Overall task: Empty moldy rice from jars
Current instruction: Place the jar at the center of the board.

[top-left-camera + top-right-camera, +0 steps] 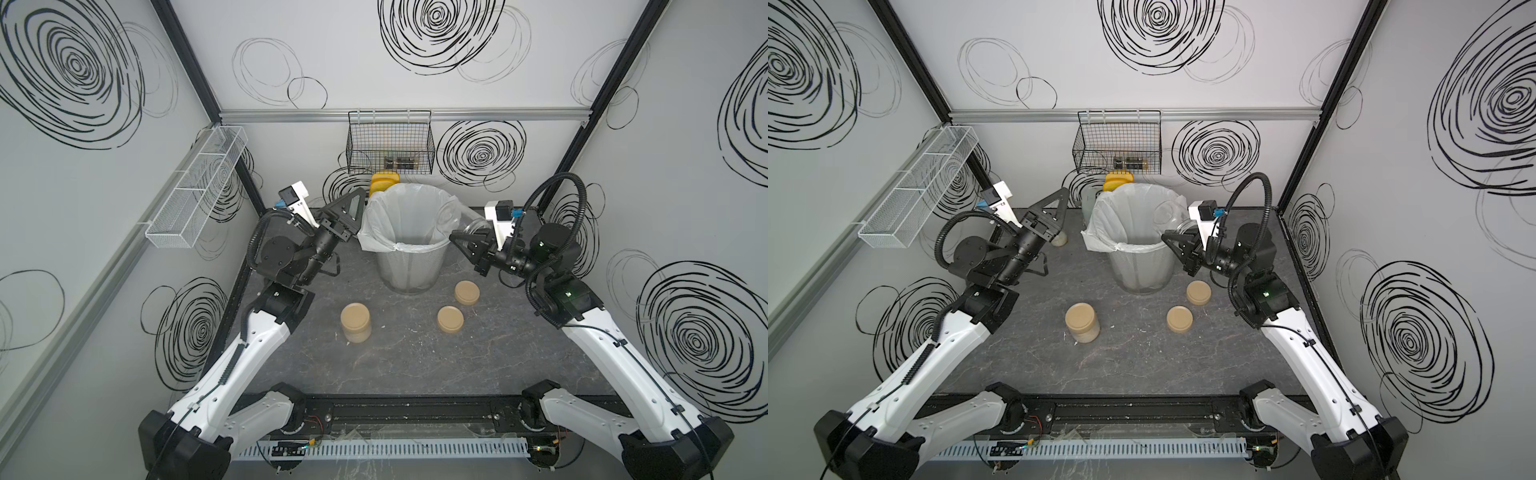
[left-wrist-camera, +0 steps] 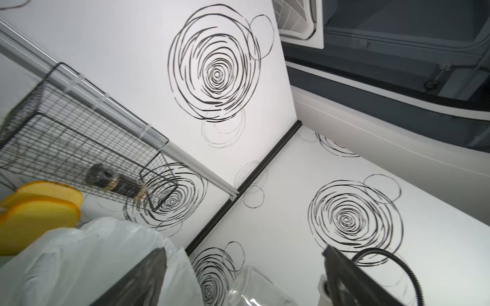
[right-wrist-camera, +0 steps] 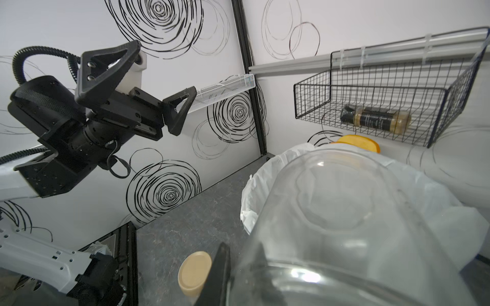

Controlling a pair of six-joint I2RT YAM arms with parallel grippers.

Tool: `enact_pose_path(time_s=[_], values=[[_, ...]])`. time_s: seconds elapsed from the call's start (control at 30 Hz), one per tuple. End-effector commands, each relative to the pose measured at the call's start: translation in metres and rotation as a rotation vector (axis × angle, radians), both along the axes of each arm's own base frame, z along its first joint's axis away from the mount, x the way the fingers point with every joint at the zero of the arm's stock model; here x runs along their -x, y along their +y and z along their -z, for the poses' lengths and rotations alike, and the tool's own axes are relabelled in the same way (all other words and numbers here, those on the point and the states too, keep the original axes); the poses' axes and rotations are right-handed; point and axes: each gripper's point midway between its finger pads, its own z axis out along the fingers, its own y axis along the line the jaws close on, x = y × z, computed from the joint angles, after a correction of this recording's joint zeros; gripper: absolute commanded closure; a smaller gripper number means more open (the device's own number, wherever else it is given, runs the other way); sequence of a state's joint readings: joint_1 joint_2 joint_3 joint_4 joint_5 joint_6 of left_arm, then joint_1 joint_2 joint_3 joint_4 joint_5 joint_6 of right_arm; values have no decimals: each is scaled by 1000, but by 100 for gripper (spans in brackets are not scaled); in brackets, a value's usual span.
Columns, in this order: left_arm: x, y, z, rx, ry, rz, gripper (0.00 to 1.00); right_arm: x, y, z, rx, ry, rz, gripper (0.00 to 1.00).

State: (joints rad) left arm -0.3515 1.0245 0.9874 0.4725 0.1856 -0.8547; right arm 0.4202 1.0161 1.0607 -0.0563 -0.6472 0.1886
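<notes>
R pincer (image 1: 459, 235) w/ empty tilted jar (image 3: 344, 212) above lined mesh bin (image 1: 409, 270)

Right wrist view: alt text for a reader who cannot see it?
The right gripper grips a clear, seemingly empty jar by its rim, in front of the bag-lined bin. Beyond, the left gripper hangs open with nothing in it; a bottle lies in a wire basket, and a tan lid sits on the table.
</notes>
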Motion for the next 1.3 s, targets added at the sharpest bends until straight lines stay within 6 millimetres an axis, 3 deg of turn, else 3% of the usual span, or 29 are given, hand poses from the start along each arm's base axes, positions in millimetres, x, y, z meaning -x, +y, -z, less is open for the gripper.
enact_pose_path(time_s=[0.0, 0.33, 0.57, 0.8, 1.27], values=[[0, 16, 29, -124, 52, -93, 4, 35, 5, 19, 81, 81, -89, 100], [11, 45, 67, -175, 123, -185, 4, 99, 28, 124, 343, 399, -155, 100], [8, 44, 76, -169, 149, -177, 4, 118, 45, 185, 476, 498, -164, 100], [5, 41, 76, -154, 156, -162, 4, 115, 57, 241, 675, 520, -185, 100], [7, 51, 80, -147, 178, -194, 4, 85, 82, 294, 1014, 525, -266, 100]])
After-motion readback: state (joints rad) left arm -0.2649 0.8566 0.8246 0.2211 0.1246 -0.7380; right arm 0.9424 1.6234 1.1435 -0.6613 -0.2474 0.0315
